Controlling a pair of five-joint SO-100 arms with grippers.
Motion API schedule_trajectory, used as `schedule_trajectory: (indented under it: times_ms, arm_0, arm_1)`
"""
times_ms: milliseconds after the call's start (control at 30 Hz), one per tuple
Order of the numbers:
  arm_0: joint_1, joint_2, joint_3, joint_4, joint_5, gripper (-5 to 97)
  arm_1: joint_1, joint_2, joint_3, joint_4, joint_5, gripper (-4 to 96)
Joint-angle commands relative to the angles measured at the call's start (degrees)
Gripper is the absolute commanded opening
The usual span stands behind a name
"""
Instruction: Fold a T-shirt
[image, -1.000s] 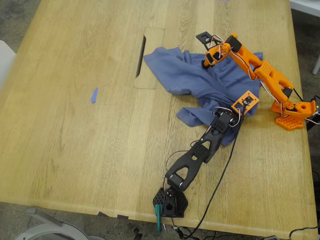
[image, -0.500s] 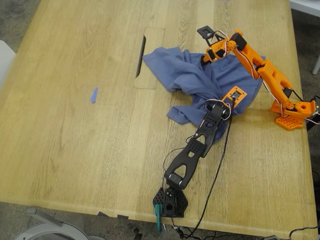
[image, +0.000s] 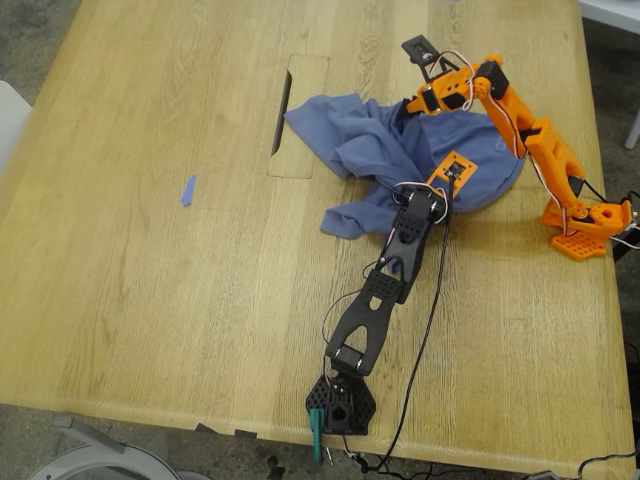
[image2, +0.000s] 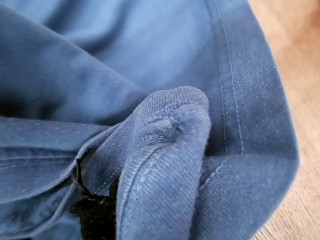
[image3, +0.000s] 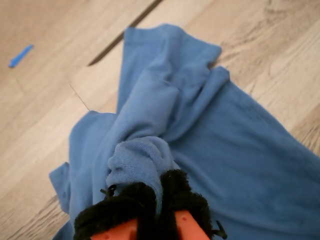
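Observation:
The slate-blue T-shirt (image: 350, 140) lies crumpled on the wooden table (image: 150, 300), right of the middle in the exterior view. Its chest print is hidden. My second gripper (image: 412, 100), on the orange arm, is shut on a bunched fold of the shirt (image3: 240, 150) at its far edge; the fabric is pinched between the black pads (image3: 180, 192). My first gripper (image: 420, 195), on the black arm, is shut on the shirt's near side. In its wrist view a ribbed, stitched edge (image2: 165, 130) bulges over the black pad (image2: 97, 215).
A small blue scrap of tape (image: 187, 190) lies on the table at the exterior view's left, also in the second wrist view (image3: 20, 55). A dark slot (image: 282, 112) in the tabletop sits beside the shirt. The arm bases (image: 340, 405) (image: 582, 228) stand near the table's edges, with trailing cables.
Both grippers have moved towards the exterior view's far side, the first also to the left, pulling the shirt along. The shirt's near corner has slid left and the cloth has bunched tighter.

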Motion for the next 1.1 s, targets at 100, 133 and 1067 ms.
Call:
schedule_trajectory:
  times_ms: [100,133,1067]
  arm_0:
    - [-2.99,20.13,-1.67,2.2,0.09,0]
    - [-3.08,21.09,-1.76,2.2,0.44,0]
    - [-2.72,41.75,-1.85,-5.01,1.14,0]
  arm_1:
    - [-1.49,10.28,-2.81,-2.29,-0.44,-0.2]
    - [-1.67,11.16,-2.81,-2.46,-0.35,-0.2]
    - [-10.99,23.12,-2.81,-17.23,-2.46,-0.2]
